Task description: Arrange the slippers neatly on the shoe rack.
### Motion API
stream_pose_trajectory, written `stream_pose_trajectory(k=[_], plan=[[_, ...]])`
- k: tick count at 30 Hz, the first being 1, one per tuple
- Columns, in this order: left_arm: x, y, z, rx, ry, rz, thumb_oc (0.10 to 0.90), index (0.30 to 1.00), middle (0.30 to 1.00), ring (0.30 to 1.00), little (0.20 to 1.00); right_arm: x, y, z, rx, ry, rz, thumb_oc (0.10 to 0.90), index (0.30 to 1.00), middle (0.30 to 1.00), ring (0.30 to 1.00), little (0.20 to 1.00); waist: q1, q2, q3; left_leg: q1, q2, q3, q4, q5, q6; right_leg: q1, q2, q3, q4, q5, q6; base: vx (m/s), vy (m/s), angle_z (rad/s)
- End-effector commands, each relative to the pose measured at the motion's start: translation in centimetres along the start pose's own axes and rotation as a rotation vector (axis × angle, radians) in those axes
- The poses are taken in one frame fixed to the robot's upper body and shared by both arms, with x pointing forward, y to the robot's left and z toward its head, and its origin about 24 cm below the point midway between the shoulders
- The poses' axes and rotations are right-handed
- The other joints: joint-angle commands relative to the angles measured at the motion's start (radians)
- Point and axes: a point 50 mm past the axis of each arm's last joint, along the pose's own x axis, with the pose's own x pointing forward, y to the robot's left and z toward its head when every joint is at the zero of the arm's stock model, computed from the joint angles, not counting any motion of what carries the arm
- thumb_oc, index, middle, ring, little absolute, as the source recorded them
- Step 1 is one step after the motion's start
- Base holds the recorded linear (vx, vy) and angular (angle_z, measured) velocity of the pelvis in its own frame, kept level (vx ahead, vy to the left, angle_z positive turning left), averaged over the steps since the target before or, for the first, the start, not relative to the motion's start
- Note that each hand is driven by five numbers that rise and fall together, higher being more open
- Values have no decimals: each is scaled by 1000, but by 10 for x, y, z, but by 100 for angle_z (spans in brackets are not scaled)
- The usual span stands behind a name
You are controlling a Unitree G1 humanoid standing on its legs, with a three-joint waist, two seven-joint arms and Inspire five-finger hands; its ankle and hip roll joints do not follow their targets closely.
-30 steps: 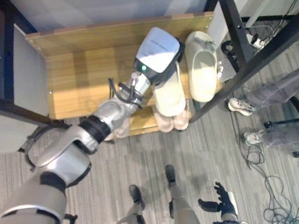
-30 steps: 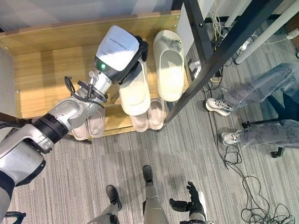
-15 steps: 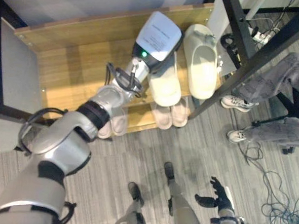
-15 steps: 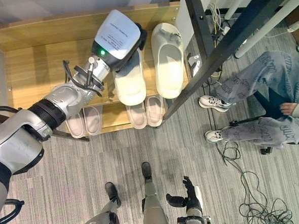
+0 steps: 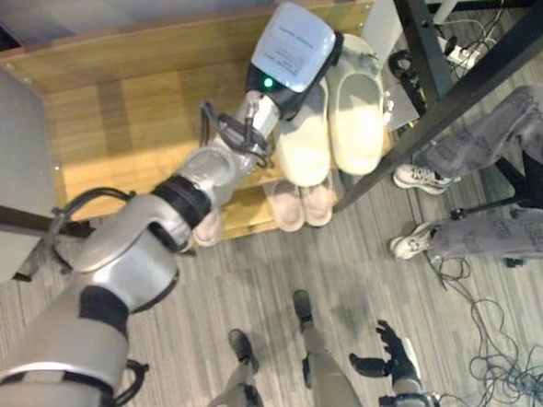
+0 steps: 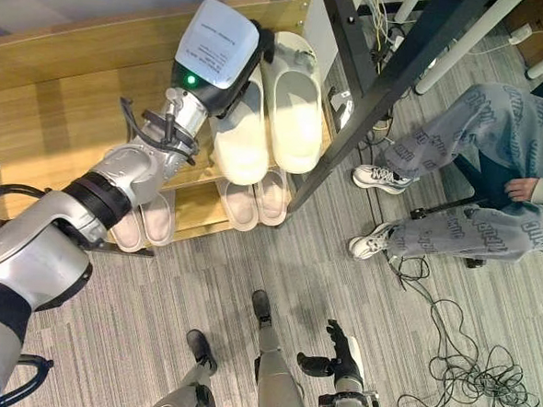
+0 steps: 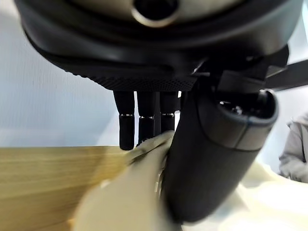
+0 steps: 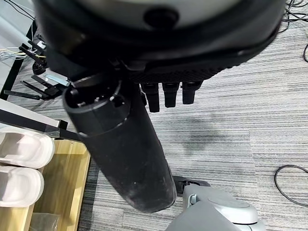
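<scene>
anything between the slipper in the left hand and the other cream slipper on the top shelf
Nothing. In the right eye view the held slipper lies right beside the other cream slipper on the shelf, side by side with no gap showing. The left hand grips it.

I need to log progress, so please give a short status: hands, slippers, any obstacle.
Left hand shut on cream slipper, beside its mate on the shoe rack top. Right hand open, low, idle. Seated person beside rack; nothing blocking.
</scene>
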Motion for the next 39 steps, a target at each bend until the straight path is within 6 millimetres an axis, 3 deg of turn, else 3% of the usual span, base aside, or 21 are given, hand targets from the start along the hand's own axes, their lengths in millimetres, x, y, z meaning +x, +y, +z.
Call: stream_pose_trajectory(k=[1,14,22,29,39], plan=[[55,72,5,3,-14,227,800,900,900,900,900,12,-36,16,-23,-76,-82,800,900,900,900,900,22,52,-2,-3,39,-130,-5,-46,-53,110,0,-96,2,-143,87,0,0,0],[55,78,-22,4,101,203,800,900,900,900,900,12,-31,14,-12,-58,-61,800,900,900,900,900,37,48,1,3,41,-138,-5,-41,-55,118,2,-108,2,-143,84,-1,-2,0],[51,71,-10,-53,83,220,800,900,900,900,900,13,-25,10,-17,-23,-39,800,900,900,900,900,49,43,3,15,43,-145,-5,-40,-55,131,4,-112,2,-149,79,-7,-23,0],[47,70,-4,-218,101,249,800,900,900,900,900,11,-22,3,5,23,-45,800,900,900,900,900,57,48,2,26,43,-145,-5,-39,-55,141,5,-116,3,-151,76,-7,-17,3],[44,49,9,-264,92,128,800,900,900,900,900,14,-22,-1,5,73,-47,800,900,900,900,900,65,57,-9,36,43,-148,-5,-36,-54,150,7,-116,4,-153,71,-5,-10,1]])
